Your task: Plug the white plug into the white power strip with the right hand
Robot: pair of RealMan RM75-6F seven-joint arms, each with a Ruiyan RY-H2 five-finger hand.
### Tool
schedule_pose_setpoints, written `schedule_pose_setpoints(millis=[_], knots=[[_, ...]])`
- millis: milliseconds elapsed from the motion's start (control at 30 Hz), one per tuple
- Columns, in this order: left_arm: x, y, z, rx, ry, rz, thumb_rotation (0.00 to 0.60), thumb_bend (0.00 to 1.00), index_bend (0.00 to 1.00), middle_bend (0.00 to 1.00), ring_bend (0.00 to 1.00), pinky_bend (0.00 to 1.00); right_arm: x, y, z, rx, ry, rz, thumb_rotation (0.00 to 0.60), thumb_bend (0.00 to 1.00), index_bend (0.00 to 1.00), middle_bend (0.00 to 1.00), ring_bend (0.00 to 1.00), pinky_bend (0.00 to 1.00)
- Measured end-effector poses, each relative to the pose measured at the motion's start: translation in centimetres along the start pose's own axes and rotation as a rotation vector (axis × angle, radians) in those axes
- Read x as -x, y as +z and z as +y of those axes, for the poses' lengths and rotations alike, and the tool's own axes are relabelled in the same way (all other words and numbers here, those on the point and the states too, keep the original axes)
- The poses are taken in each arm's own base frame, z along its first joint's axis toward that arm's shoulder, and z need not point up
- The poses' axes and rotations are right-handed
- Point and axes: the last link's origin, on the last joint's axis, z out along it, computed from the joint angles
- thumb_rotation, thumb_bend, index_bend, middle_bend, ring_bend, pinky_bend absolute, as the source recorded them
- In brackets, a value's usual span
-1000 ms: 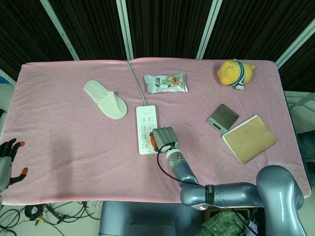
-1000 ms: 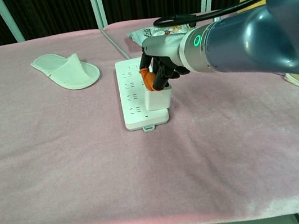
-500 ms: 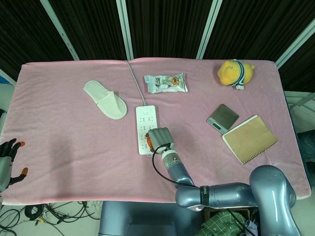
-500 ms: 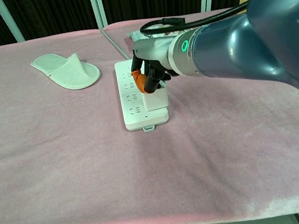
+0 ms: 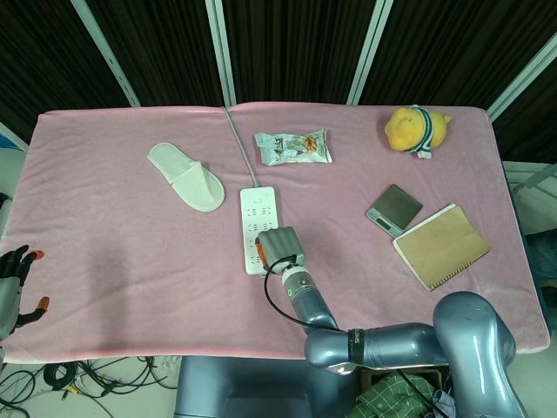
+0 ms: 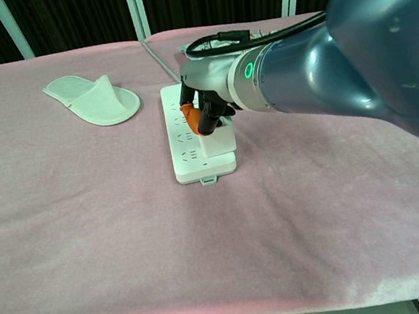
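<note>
The white power strip (image 5: 258, 209) (image 6: 187, 159) lies lengthwise at the table's middle, its cable (image 5: 241, 148) running to the far edge. My right hand (image 5: 278, 246) (image 6: 204, 110) grips the white plug (image 6: 219, 134) from above, over the near half of the strip. The plug's base stands against the strip's top face; the fingers hide whether its prongs sit in a socket. In the head view the hand covers the plug. My left hand (image 5: 14, 285) hangs off the table's left edge, fingers apart and holding nothing.
A white slipper (image 5: 185, 176) (image 6: 93, 100) lies left of the strip. Behind the strip is a snack packet (image 5: 293, 146). To the right are a yellow plush toy (image 5: 417, 128), a small grey scale (image 5: 393, 210) and a brown notebook (image 5: 441, 246).
My right hand has barely moved, keeping the plug over the same place on the strip's right side. The left hand has stayed put.
</note>
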Motion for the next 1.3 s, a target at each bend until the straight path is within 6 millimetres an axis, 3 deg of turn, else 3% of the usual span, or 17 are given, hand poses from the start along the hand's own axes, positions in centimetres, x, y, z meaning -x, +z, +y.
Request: schedule_pose_setpoints(millis=[300, 867, 967, 1000, 1133, 1300], knots=[[0.0, 0.0, 0.0, -0.001, -0.002, -0.002, 0.600, 0.34, 0.14, 0.03, 0.00, 0.00, 0.0, 0.4, -0.3, 0.008, -0.001, 0.010, 0.600, 0.64, 0.94, 0.81, 0.86, 0.89], [0.0, 0.0, 0.0, -0.008, 0.001, -0.002, 0.600, 0.34, 0.14, 0.03, 0.00, 0.00, -3.8, -1.2, 0.6, -0.005, 0.109, 0.067, 0.600, 0.64, 0.94, 0.80, 0.85, 0.89], [0.0, 0.0, -0.1, -0.008, 0.003, 0.000, 0.600, 0.34, 0.14, 0.03, 0.00, 0.00, -4.7, -1.6, 0.9, -0.013, 0.143, 0.088, 0.600, 0.58, 0.88, 0.70, 0.80, 0.86], [0.0, 0.0, -0.1, -0.008, 0.002, 0.000, 0.600, 0.34, 0.14, 0.03, 0.00, 0.00, -5.1, -1.7, 1.1, -0.014, 0.154, 0.097, 0.600, 0.52, 0.79, 0.63, 0.76, 0.83], [-0.1, 0.0, -0.1, -0.008, -0.002, 0.005, 0.600, 0.34, 0.14, 0.03, 0.00, 0.00, -7.0, -2.6, 3.1, -0.005, 0.195, 0.150, 0.600, 0.33, 0.48, 0.34, 0.54, 0.58], [-0.2, -0.1, 0.0, -0.001, -0.005, 0.019, 0.600, 0.34, 0.14, 0.03, 0.00, 0.00, -8.9, -4.3, 7.0, 0.023, 0.203, 0.241, 0.600, 0.21, 0.29, 0.12, 0.31, 0.33]])
